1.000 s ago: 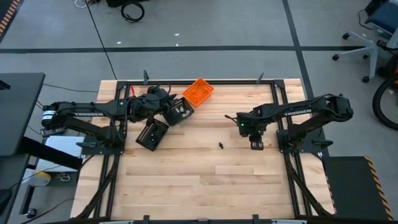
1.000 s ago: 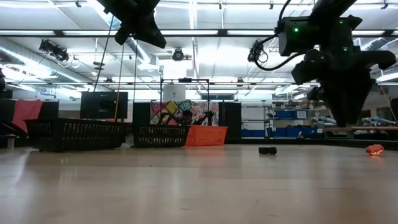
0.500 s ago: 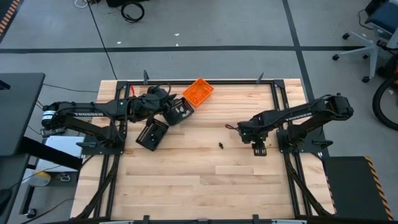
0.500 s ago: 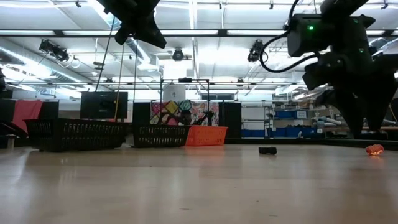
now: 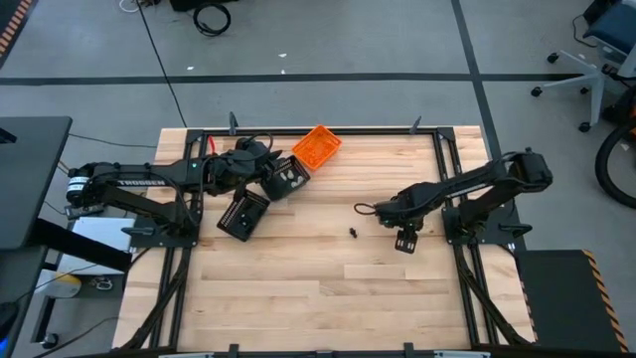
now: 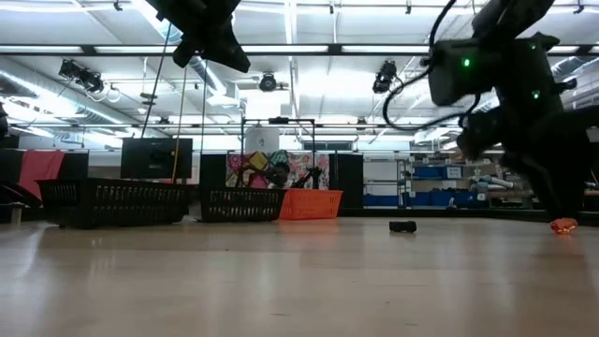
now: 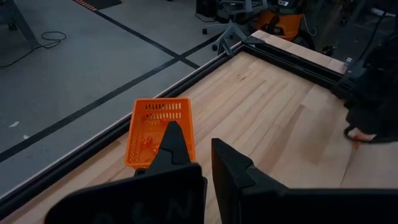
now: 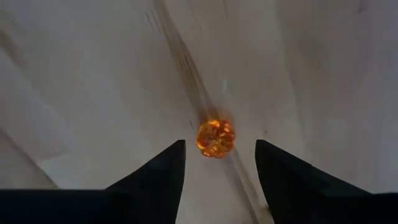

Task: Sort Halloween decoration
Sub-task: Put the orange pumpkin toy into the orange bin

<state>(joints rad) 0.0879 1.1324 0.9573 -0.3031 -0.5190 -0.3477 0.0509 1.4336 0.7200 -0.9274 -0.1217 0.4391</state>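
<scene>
A tiny orange trinket [image 8: 215, 138] lies on the bare wood; in the low view it [image 6: 563, 225] shows at the far right. My right gripper [image 8: 219, 144] is open and points down just above it, one finger on each side, touching nothing; in the high view this gripper [image 5: 390, 213] hides the trinket. A tiny black trinket [image 5: 354, 233] lies on the table a little to its left. My left gripper [image 5: 256, 159] hovers over the black trays, open by a narrow gap and empty.
An orange tray [image 5: 318, 145] lies at the far edge, with two black trays [image 5: 288, 177] [image 5: 243, 214] near it at the left. In the low view they [image 6: 309, 204] [image 6: 112, 203] stand in a row at the back. Bare wood lies across the near half of the table.
My right gripper has gone down and a little toward the table's near edge, closing in on the orange trinket. Both trinkets have stayed where they were.
</scene>
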